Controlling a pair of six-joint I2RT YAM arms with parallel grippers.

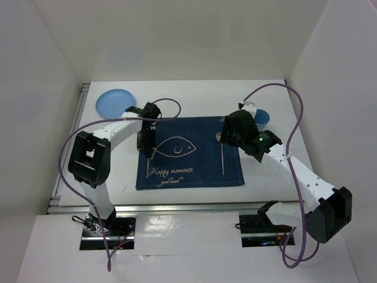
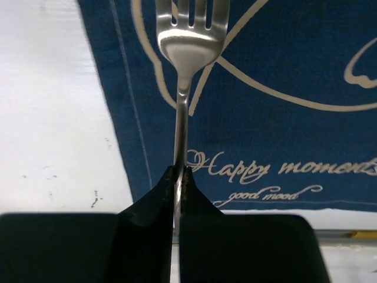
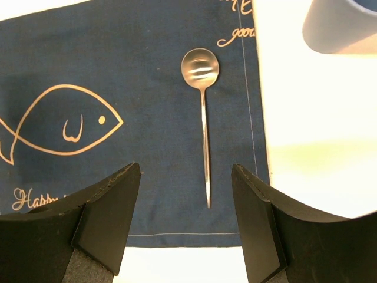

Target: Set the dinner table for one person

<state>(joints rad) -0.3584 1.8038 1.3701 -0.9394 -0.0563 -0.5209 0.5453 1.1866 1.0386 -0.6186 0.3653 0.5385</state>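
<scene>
On the white dinner table (image 1: 194, 97) lies a navy fish-print placemat (image 1: 188, 154). My left gripper (image 1: 145, 146) hangs over the mat's left edge, shut on the handle of a steel fork (image 2: 187, 71). In the left wrist view the gripper (image 2: 181, 171) pinches the fork's handle and the tines point away over the mat. A steel spoon (image 1: 222, 156) lies flat on the mat's right side. Over the mat beside the spoon my right gripper (image 1: 227, 134) stands open and holds nothing. The right wrist view shows the spoon (image 3: 204, 118) ahead of the gripper (image 3: 185, 168), untouched.
A blue plate (image 1: 115, 102) sits at the table's far left. A blue cup (image 1: 261, 117) stands just right of the placemat's far corner, behind the right arm. Metal rails run along the left edge (image 1: 82, 135) and the near edge (image 1: 177, 206). White walls enclose the table.
</scene>
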